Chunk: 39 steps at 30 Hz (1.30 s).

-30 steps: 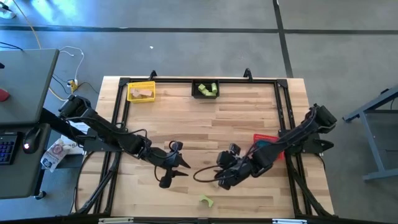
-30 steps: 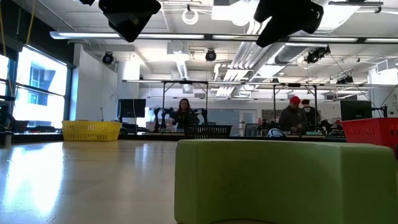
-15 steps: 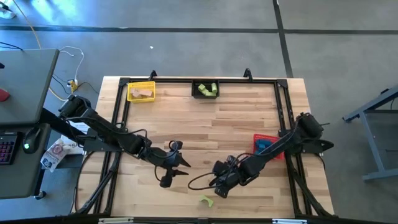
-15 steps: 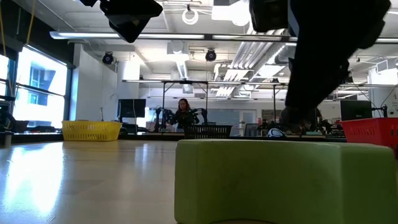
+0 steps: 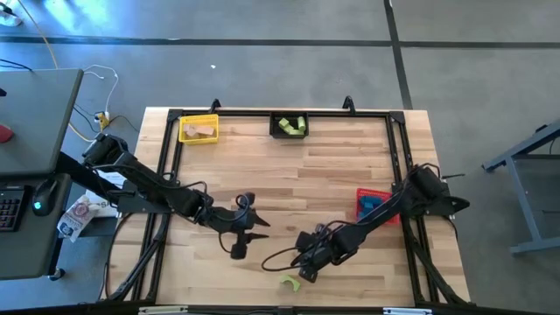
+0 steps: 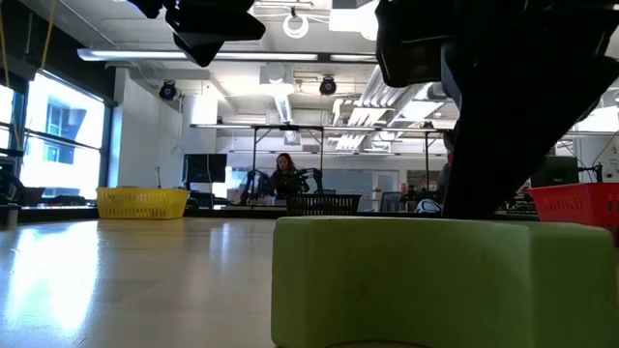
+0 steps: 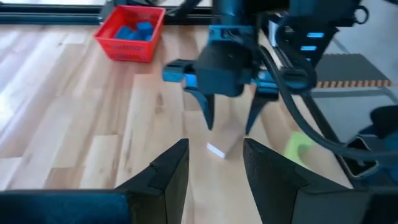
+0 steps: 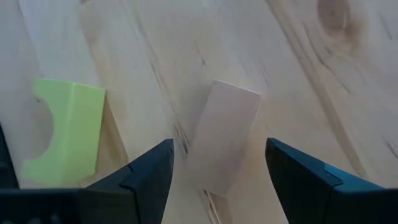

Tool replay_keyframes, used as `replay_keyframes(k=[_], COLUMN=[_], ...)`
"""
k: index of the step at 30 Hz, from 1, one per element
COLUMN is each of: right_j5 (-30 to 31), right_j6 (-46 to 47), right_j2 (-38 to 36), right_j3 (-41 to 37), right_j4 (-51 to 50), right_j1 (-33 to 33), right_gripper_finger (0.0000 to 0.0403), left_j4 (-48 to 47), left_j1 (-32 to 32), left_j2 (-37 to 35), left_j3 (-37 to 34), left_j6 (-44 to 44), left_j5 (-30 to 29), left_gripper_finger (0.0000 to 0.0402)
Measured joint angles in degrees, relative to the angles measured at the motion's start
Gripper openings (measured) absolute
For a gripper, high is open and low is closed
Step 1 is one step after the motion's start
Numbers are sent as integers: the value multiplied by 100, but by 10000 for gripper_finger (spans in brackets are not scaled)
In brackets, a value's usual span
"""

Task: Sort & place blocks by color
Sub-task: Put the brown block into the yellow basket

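Your right gripper [image 7: 229, 122] hangs spread wide over the tan wood block [image 8: 222, 136] on the table [image 5: 332, 166], green arch block [image 8: 65, 128] beside it. Left gripper [image 5: 248, 236] waits half-open, empty. Red bin [image 7: 130, 32] holds blue blocks [image 7: 135, 29]; black bin [image 5: 289, 126] green blocks [image 5: 294, 125]; yellow bin [image 5: 199, 129] tan blocks [image 5: 201, 132].

Location: a robotics lab in an open industrial hall. Indicators: concrete floor [image 5: 262, 70], exposed ceiling ducts and strip lights [image 6: 319, 58], further framed test rigs [image 6: 290, 164] with a seated person [image 6: 285, 174] behind, computer desk [image 5: 26, 149] left.
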Motion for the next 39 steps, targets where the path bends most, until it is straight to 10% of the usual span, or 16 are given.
replay_keyframes(k=[14, 28, 39], right_j5=[142, 414, 909], right_j6=[215, 271, -696], right_j2=[369, 390, 470], right_j3=[28, 20, 764], right_j4=[-100, -306, -1049], right_j1=[7, 7, -16], right_gripper_finger=[231, 94, 94], left_j4=[1, 2, 4], left_j1=[-1, 21, 439], left_j2=[0, 0, 0], left_j3=[0, 0, 0], left_j6=[1, -42, -1681], left_j5=[-109, -124, -168], left_gripper_finger=[140, 140, 140])
